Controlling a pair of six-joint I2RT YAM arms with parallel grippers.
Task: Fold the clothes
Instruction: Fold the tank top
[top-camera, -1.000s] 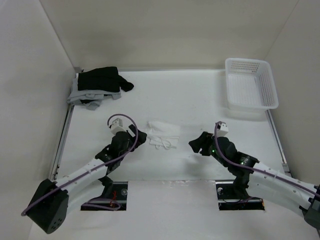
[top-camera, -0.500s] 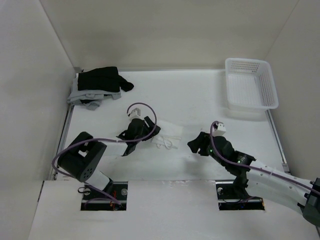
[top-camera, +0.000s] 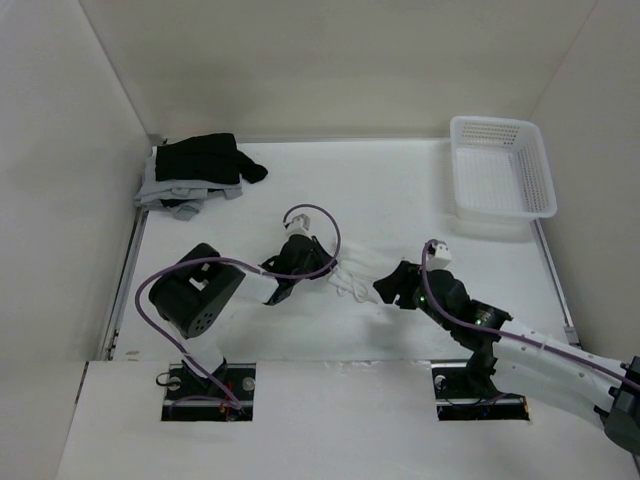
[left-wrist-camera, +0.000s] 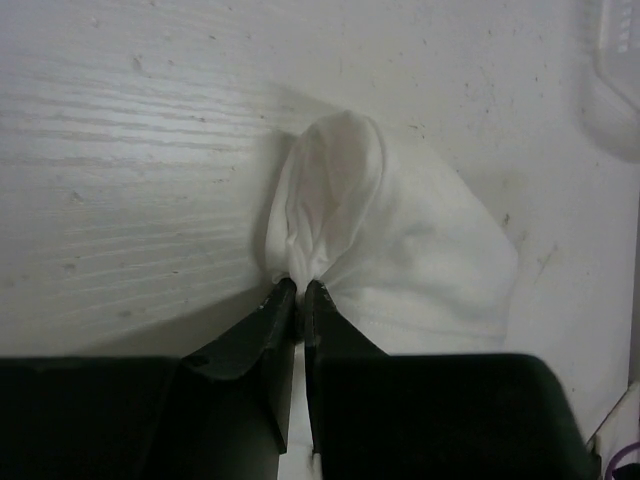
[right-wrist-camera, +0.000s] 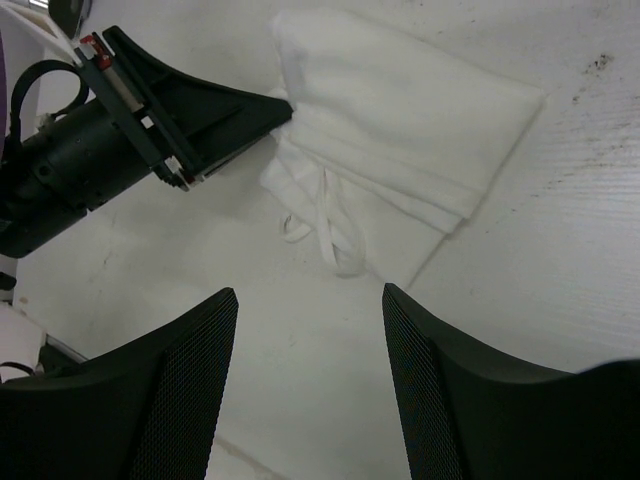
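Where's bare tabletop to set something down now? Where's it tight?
Free: back-centre white table between the black-on-grey clothes pile and the white mesh plastic basket; also the right side, between the basket and the open right gripper. Tight: centre, where the left gripper pinches the wrinkly white fabric garment, with the right gripper close beside.

Seen from above, the left gripper (left-wrist-camera: 297, 287) swings from lower left to centre and clamps shut on the white garment (left-wrist-camera: 410, 250), bunching its edge.
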